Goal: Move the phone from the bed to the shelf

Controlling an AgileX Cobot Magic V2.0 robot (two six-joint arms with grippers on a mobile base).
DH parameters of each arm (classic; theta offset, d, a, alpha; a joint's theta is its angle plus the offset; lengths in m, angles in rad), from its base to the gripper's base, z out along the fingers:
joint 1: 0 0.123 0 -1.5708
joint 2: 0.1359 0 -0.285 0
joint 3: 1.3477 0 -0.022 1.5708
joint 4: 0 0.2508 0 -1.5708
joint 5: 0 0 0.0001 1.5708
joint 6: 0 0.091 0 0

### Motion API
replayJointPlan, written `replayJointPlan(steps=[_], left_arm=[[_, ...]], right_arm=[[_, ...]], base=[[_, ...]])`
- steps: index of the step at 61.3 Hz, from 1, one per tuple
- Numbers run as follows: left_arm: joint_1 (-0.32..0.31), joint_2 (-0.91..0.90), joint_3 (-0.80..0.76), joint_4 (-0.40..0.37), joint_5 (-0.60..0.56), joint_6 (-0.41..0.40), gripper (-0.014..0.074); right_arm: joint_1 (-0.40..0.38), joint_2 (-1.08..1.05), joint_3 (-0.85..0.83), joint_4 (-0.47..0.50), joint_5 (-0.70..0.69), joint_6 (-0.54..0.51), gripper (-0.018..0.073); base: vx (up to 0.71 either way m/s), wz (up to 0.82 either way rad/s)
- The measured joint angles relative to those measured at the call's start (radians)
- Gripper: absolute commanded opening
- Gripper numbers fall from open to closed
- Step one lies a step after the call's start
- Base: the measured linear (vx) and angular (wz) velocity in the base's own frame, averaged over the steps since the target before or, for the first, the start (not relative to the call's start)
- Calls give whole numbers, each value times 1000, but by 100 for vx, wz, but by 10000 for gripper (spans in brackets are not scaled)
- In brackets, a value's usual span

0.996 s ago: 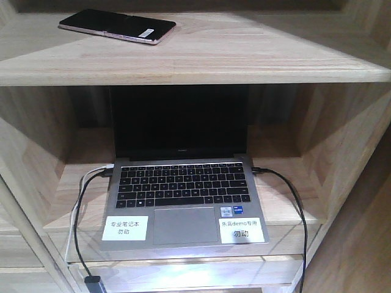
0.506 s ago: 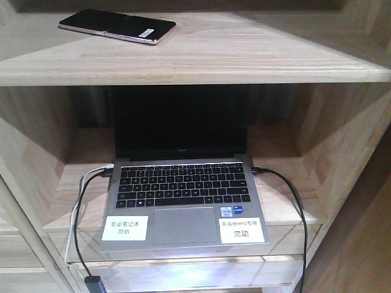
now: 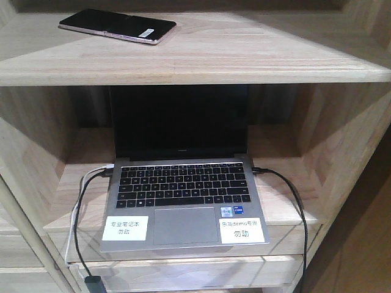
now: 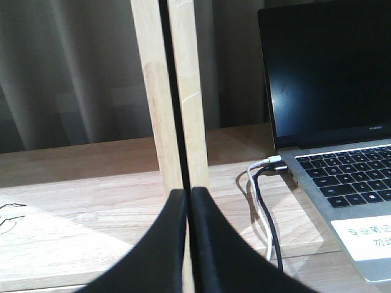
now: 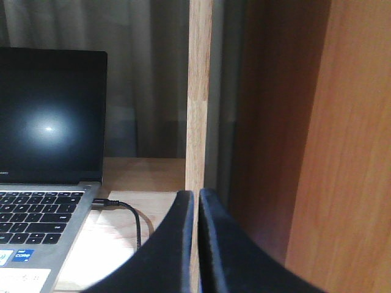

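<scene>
The phone [image 3: 117, 26] lies flat on the upper board of the shelf [image 3: 244, 61], toward its left side and turned at a slant, screen dark, with a small white sticker near its right end. Nothing touches it.

On the board below, an open grey laptop [image 3: 181, 201] sits with its screen black and two white labels on the palm rest. A black cable [image 3: 293, 201] plugs into its right side, and a white cable [image 3: 91, 174] and another black one into its left.

The left gripper [image 4: 187, 201] hangs in front of a wooden upright of the shelf, to the left of the laptop, its jaws pressed together and holding nothing. The right gripper [image 5: 196, 204] hangs before another upright, to the right of the laptop, jaws all but together with only a thin slit between them, also empty.
</scene>
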Motion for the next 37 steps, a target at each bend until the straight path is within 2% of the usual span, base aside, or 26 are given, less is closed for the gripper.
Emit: replayJointPlan(steps=[37], left_arm=[[0,0,0,0,0,0,1]], right_arm=[[0,0,0,-2,-2,0,-3]], base=[[0,0]])
